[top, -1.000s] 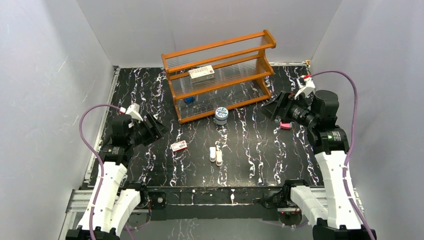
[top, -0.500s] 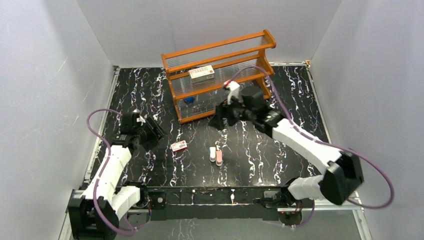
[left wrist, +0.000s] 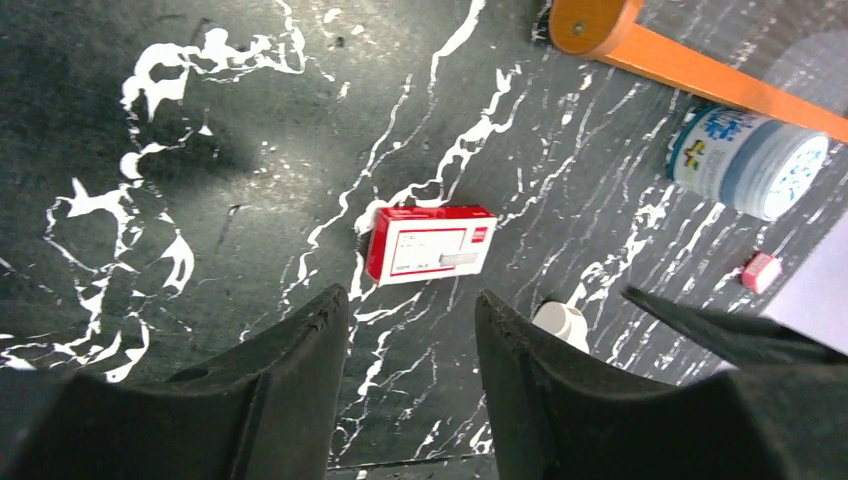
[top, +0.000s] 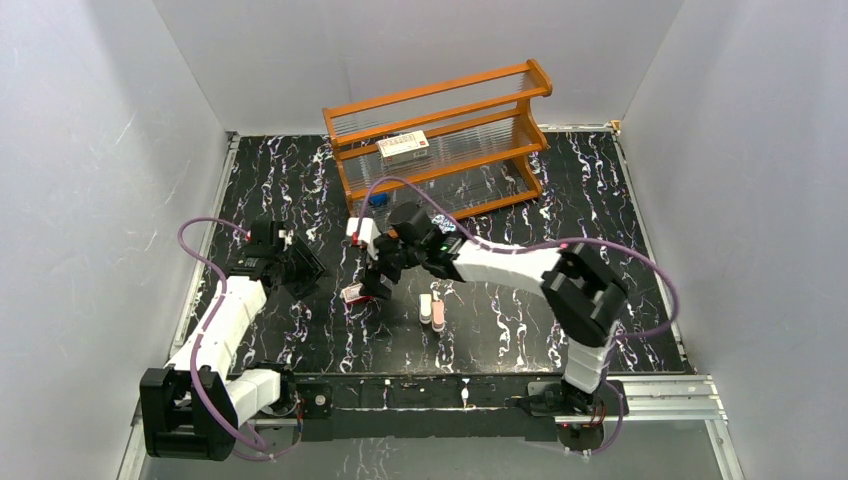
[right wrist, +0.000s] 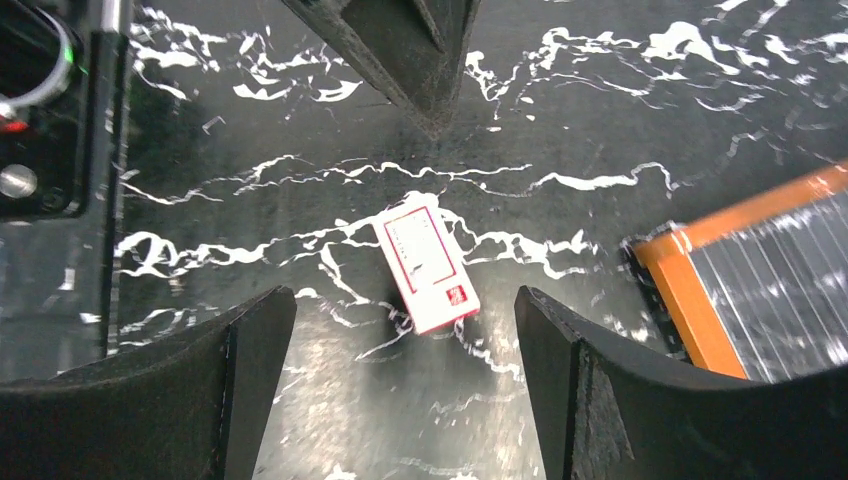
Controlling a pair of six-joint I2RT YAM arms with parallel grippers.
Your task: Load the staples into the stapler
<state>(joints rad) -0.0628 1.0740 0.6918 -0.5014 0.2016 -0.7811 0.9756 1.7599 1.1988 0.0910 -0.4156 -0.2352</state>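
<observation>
Right fingers [right wrist: 250, 390], spread wide, hover over the small red-and-white box [right wrist: 425, 262]; left fingers [left wrist: 290, 390], half parted, hold nothing. The white stapler [top: 425, 305] sits toward the desk's [top: 290, 180] near edge, midway along.

Small white stapler [top: 425, 306] on the black marbled table [top: 520, 330], just beside a peach stapler [top: 438, 314]

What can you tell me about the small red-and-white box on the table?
The small box is a flat rectangular carton, cardboard by its look, red-edged with a white panel, a red logo and a grey picture at one end. It looks closed and lies flat on its broad face on the black marbled table. Nothing touches it. The right gripper hangs over it, fingers open to either side; the left gripper, also open, points at it from nearby.
</observation>
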